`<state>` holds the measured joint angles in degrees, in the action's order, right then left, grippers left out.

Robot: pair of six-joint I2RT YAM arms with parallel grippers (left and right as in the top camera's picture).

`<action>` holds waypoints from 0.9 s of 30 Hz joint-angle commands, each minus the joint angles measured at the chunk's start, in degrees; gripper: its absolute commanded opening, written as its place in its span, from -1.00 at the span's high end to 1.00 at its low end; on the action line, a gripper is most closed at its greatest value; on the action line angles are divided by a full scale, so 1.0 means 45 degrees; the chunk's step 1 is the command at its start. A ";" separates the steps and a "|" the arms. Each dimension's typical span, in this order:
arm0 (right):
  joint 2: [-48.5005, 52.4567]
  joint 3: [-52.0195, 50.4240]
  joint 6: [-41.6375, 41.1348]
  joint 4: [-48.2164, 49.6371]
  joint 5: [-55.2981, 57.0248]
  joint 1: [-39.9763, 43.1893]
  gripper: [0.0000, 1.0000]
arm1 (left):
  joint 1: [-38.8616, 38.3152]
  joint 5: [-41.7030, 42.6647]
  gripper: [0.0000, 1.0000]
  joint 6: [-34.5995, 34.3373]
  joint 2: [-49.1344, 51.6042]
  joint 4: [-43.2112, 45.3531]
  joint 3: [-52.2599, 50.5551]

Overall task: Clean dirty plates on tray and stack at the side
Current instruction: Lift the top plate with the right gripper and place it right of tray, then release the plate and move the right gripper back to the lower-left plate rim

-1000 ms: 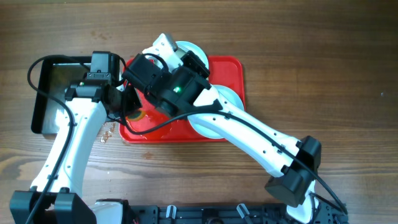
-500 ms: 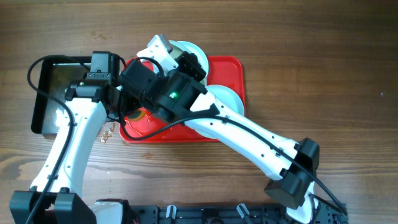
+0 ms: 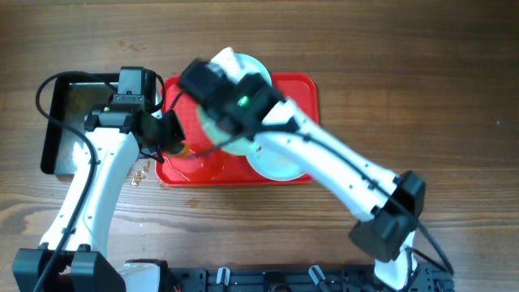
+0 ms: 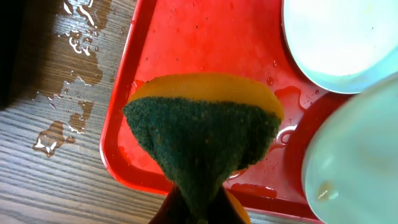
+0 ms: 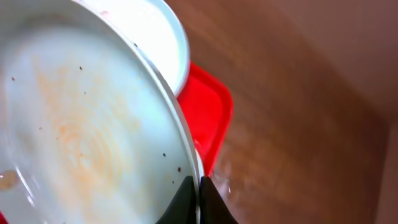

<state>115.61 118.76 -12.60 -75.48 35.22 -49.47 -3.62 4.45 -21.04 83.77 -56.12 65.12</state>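
Over the last second the right arm (image 3: 324, 162) has turned and dipped a little above the red tray, taking the plate it holds with it. The right gripper (image 5: 198, 198) is pinched on the rim of that held plate (image 5: 81, 124), which stands steeply tilted above the tray. Its face carries a faint orange smear and a few dark specks, so it looks only part cleaned.

The left gripper (image 4: 198, 208) has not moved. Its fingers are clenched on a yellow sponge (image 4: 202, 134), green scouring side toward the wrist camera, near the tray's left rim. Sponge and held plate now look apart, so scrubbing seems paused, perhaps while the plate is turned or carried off.

The tray holds two more plates lying flat: the far plate (image 3: 258, 66) at its far edge and the near plate (image 3: 280, 166) toward its near-right corner, with water drops on the red floor between them. Nothing is stacked beside the tray yet. Small puddles (image 4: 62, 130) lie on the wooden table (image 3: 422, 81) just left of the tray. A black pan (image 3: 50, 122) sits by the table's left edge; what it contains is unclear
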 commanded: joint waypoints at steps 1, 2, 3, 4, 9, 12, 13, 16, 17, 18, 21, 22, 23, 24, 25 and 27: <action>-0.0175 0.0194 -0.0899 -0.0437 -0.2749 0.2361 0.91 | 0.0034 0.0194 0.92 0.0248 -0.0185 0.0073 0.0083; -0.0175 0.0194 -0.0894 -0.0437 -0.3832 0.3138 0.91 | 0.0034 0.0194 0.92 0.0248 -0.0185 0.0073 0.0083; -0.0175 0.0194 -0.0889 -0.0418 -0.4707 0.3764 0.91 | 0.0034 0.0194 0.92 0.0248 -0.0185 0.0073 0.0083; -0.0175 0.0194 -0.0884 -0.0413 -0.5644 0.4439 0.91 | 0.0034 0.0194 0.92 0.0248 -0.0185 0.0068 0.0083; -0.0175 0.0189 -0.0869 -0.0529 -1.0078 0.8291 0.91 | 0.0034 0.0189 0.92 0.0291 -0.0185 0.0073 0.0078; -0.0170 0.0000 -0.0865 -0.0874 -1.0117 1.0224 0.91 | 0.0034 0.0189 0.92 0.0291 -0.0185 0.0126 0.0078; -0.0170 -0.0141 -0.0869 -0.0981 -1.0122 1.0865 0.91 | 0.0034 0.0189 0.92 0.0291 -0.0185 0.0141 0.0078; -0.0170 -0.0753 -0.0874 -0.0996 -1.0122 1.2322 0.92 | 0.0034 0.0189 0.92 0.0291 -0.0185 0.0185 0.0078; -0.0170 -0.1098 -0.0860 -0.0869 -1.0122 1.2876 0.91 | 0.0034 0.0189 0.92 0.0291 -0.0185 0.0185 0.0078; -0.0170 -0.1370 -0.0865 -0.0729 -1.0117 1.3231 0.91 | 0.0034 0.0189 0.92 0.0291 -0.0185 0.0189 0.0078; -0.0170 -0.2453 -0.0865 -0.0175 -1.0112 1.4183 0.91 | 0.0034 0.0189 0.92 0.0291 -0.0185 0.0253 0.0078; -0.0170 -0.2900 -0.0865 0.0107 -1.0112 1.4387 0.91 | 0.0034 0.0189 0.92 0.0291 -0.0185 0.0282 0.0078; -0.0170 -0.3356 -0.0869 0.0413 -1.0112 1.4571 0.91 | 0.0034 0.0189 0.92 0.0287 -0.0185 0.0321 0.0078; -0.0170 -0.3886 -0.0869 0.0792 -1.0112 1.4727 0.91 | 0.0034 0.0194 0.92 0.0287 -0.0185 0.0335 0.0078; -0.0170 -0.4425 -0.0865 0.1253 -1.0112 1.4834 0.91 | 0.0034 0.0194 0.92 0.0287 -0.0185 0.0364 0.0078; -0.0170 -0.5532 -0.0865 0.2215 -1.0112 1.4965 0.91 | 0.0034 0.0194 0.92 0.0287 -0.0185 0.0379 0.0078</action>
<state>115.59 100.82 -15.86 -69.78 -8.60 17.26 -3.62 4.45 -20.64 83.77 -54.78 65.10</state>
